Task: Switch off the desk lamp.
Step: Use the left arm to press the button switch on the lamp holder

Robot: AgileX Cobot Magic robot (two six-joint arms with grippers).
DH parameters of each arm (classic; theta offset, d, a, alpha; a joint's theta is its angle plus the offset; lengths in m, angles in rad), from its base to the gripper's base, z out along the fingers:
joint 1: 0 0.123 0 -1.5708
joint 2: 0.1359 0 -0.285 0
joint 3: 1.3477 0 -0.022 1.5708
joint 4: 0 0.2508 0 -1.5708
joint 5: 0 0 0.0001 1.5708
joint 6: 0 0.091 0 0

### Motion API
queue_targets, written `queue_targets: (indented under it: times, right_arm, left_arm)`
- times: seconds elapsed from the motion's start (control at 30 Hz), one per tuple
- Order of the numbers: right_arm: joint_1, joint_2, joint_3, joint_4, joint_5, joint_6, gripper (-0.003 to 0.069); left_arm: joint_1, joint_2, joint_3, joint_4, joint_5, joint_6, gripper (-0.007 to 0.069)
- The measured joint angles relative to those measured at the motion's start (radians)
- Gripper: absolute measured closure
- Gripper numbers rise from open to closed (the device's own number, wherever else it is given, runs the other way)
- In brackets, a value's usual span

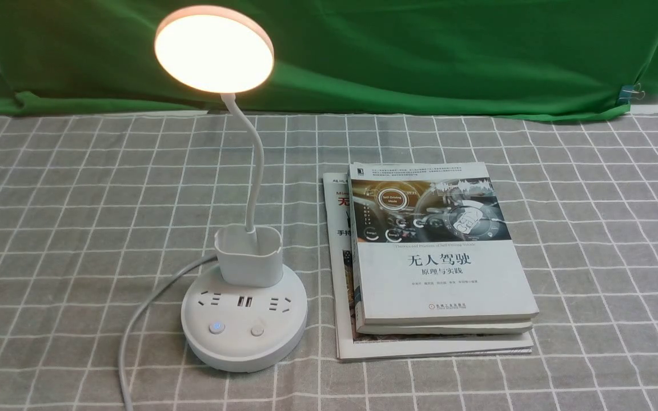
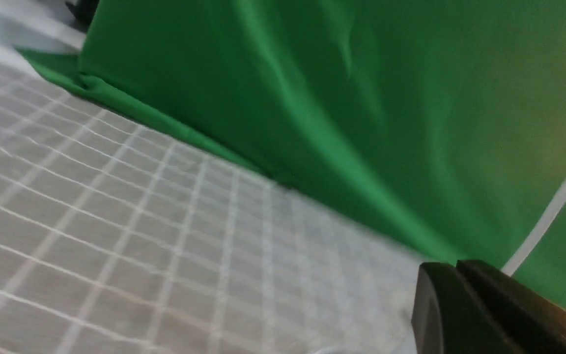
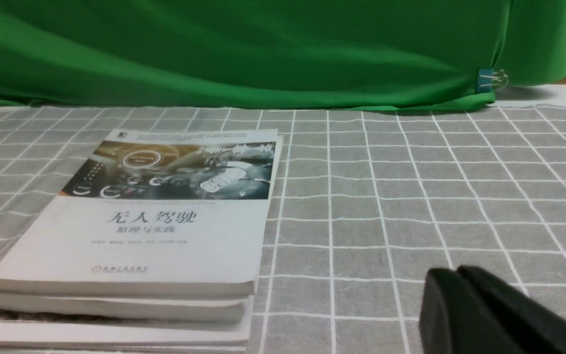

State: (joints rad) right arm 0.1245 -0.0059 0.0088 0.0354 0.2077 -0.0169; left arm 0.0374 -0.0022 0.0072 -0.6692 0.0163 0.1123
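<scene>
The white desk lamp [image 1: 244,308] stands left of centre on the checked cloth. Its round disc head [image 1: 214,49] glows. Its thin neck [image 1: 255,165] rises from a small cup holder [image 1: 248,254]. The round base carries sockets and two buttons: the left one [image 1: 216,327] is lit blue, the right one [image 1: 257,330] is plain. In the left wrist view my left gripper [image 2: 456,268] is shut and empty above the cloth, with the lamp's neck [image 2: 553,214] a white line beyond it. My right gripper [image 3: 457,271] is shut and empty over the cloth, right of the books. Neither gripper shows in the front view.
A stack of books [image 1: 437,262] lies just right of the lamp base and also shows in the right wrist view [image 3: 140,231]. The lamp's white cord [image 1: 140,319] runs from the base to the front edge. A green cloth backdrop [image 1: 420,51] hangs behind, held by a binder clip [image 1: 629,91].
</scene>
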Motion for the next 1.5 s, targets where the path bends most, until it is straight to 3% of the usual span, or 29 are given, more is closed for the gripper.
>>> queue_targets:
  times: [0.17, 0.3, 0.47, 0.5, 0.7, 0.87, 1.0, 1.03, 1.1, 1.33, 1.5]
  right_arm:
    - [0.0, 0.0, 0.0, 0.0, 0.0, 0.0, 0.0624]
    - [0.0, 0.0, 0.0, 0.0, 0.0, 0.0, 0.0624]
    - [0.0, 0.0, 0.0, 0.0, 0.0, 0.0, 0.0624]
    - [0.0, 0.0, 0.0, 0.0, 0.0, 0.0, 0.0624]
    - [0.0, 0.0, 0.0, 0.0, 0.0, 0.0, 0.0624]
    - [0.0, 0.0, 0.0, 0.0, 0.0, 0.0, 0.0625]
    - [0.0, 0.0, 0.0, 0.0, 0.0, 0.0, 0.0625]
    - [0.0, 0.0, 0.0, 0.0, 0.0, 0.0, 0.0625]
    - [0.0, 0.0, 0.0, 0.0, 0.0, 0.0, 0.0625]
    - [0.0, 0.0, 0.0, 0.0, 0.0, 0.0, 0.0624]
    - [0.0, 0.0, 0.0, 0.0, 0.0, 0.0, 0.0624]
  left_arm:
    - [0.0, 0.0, 0.0, -0.055, -0.086, -0.039, 0.0624]
    - [0.0, 0.001, -0.018, -0.045, -0.042, -0.059, 0.0624]
    - [0.0, 0.124, -0.201, 0.074, 0.197, -0.061, 0.0624]
    - [0.0, 0.23, -0.298, 0.132, 0.32, -0.062, 0.0624]
    - [0.0, 0.588, -0.541, 0.266, 0.659, -0.054, 0.0624]
    - [-0.021, 0.902, -0.692, 0.322, 0.833, 0.021, 0.0624]
    - [-0.104, 1.094, -0.752, 0.362, 0.846, 0.019, 0.0624]
    - [-0.181, 1.176, -0.785, 0.388, 0.843, -0.007, 0.0624]
    - [-0.226, 1.216, -0.802, 0.406, 0.84, -0.029, 0.0624]
    - [-0.539, 1.455, -0.964, 0.495, 0.842, -0.239, 0.0624]
    - [-0.606, 1.559, -1.057, 0.487, 0.841, -0.273, 0.0624]
